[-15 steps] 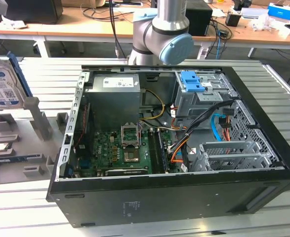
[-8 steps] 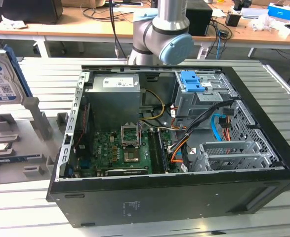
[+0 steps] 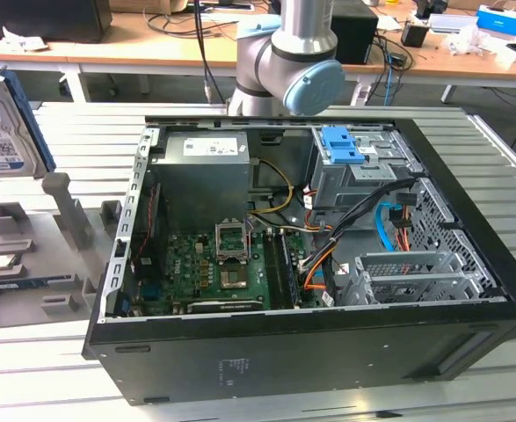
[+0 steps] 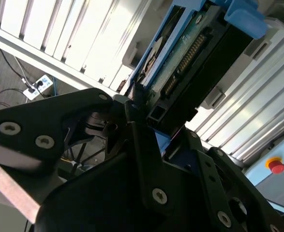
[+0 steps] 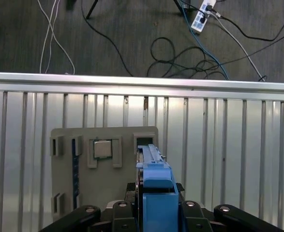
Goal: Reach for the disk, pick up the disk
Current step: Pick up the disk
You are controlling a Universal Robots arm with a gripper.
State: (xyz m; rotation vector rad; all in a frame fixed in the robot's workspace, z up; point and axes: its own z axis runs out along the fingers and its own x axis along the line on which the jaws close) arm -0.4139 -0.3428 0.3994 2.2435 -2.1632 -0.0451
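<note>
As the black gripper point(image 5: 158, 212) clamps the silver, blue-railed hard disk point(image 4: 190, 53) (edge-on), pickup looks underway. Lifting needs a straight pull.

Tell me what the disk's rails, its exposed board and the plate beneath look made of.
On the disk, the rails look like matte blue moulded plastic, uniform in colour. Its exposed board is green laminate with rows of metal contacts. The grey plate beneath looks like matte plastic, possibly printed; hard to confirm.
</note>
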